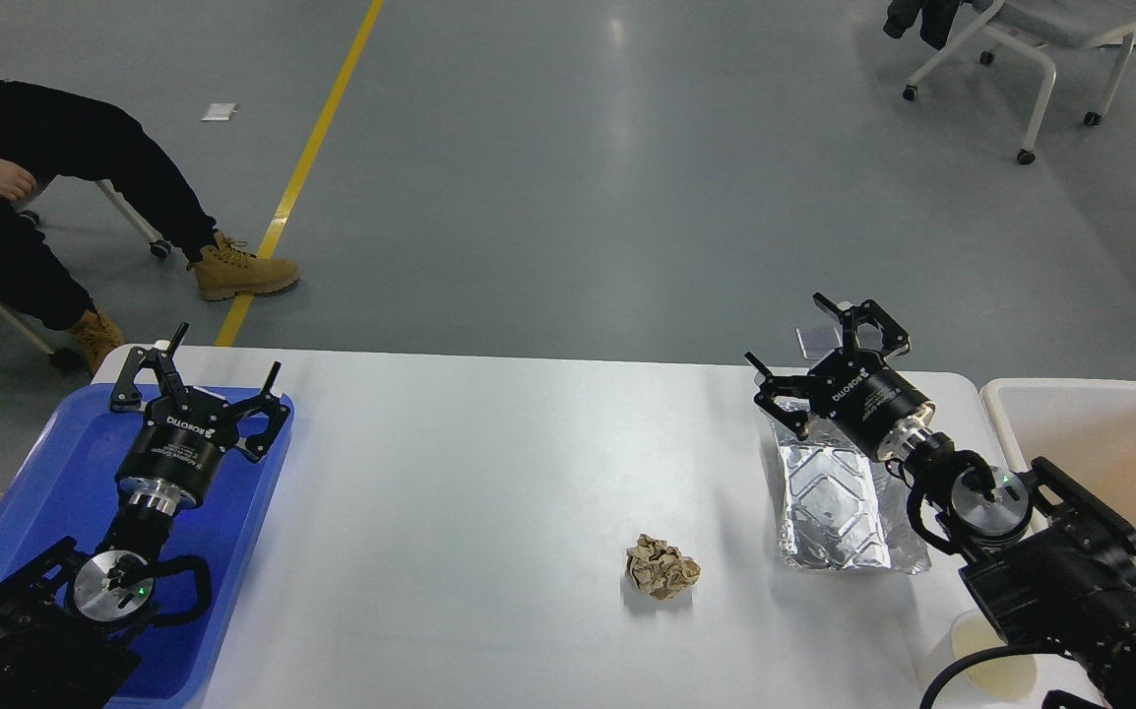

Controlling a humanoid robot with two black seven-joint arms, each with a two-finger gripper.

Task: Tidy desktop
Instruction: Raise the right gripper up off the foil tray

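Grey polished floor fills the far half of the view, crossed by a yellow line that runs down toward the table's far left corner. Nearest and widest of all lies the desktop, a plain white top with rounded corners, spanning the lower half of the view from side to side.

At the left edge a seated person in black trousers and tan boots shows only from the legs down, and at the top right stands a white wheeled chair.

On the desktop's left end sits a blue tray; off its right end stands a cream bin, its rim just beside the table edge.

Both black arms reach in from the bottom corners. My left gripper hangs over the far part of the blue tray with its fingers spread wide and nothing between them. My right gripper is above the far right part of the desktop, fingers likewise spread apart and empty, poised over the far end of a silver foil pouch.

That pouch lies flat on the desktop near the right end, its embossed face up. Left of it, well apart, rests a crumpled ball of brown paper. Near the front right corner, a pale cup is partly hidden behind the right arm.
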